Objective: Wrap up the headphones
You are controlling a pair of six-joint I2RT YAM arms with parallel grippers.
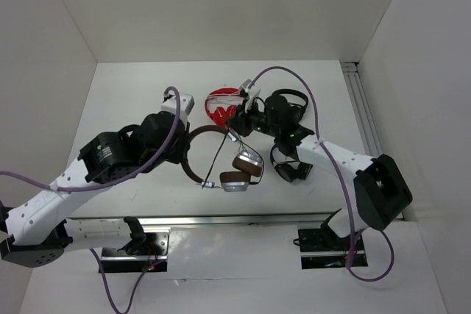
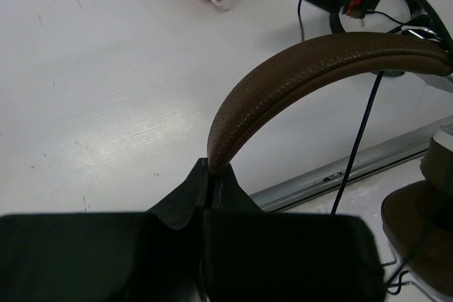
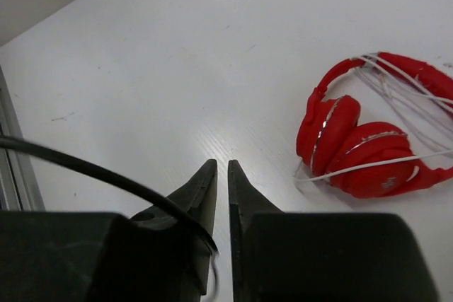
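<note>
The headphones (image 1: 246, 167) hang over the table's middle, with a brown headband (image 2: 304, 68), silver cups and brown pads (image 2: 425, 231). My left gripper (image 2: 211, 167) is shut on the headband's middle; in the top view the gripper (image 1: 190, 143) sits at the band's left side. The thin dark cable (image 2: 361, 139) drops from the band's far end. My right gripper (image 3: 221, 167) stands just above and right of the band, its jaws a narrow slit apart. The cable (image 3: 85, 167) crosses its left finger and dips into the slit, with table showing between the tips.
Red headphones (image 1: 221, 104) with white cord lie behind the right gripper. Two black pairs (image 1: 283, 108) (image 1: 288, 163) lie under the right arm. A metal rail (image 1: 221, 220) runs along the near edge and another (image 1: 364, 115) along the right wall.
</note>
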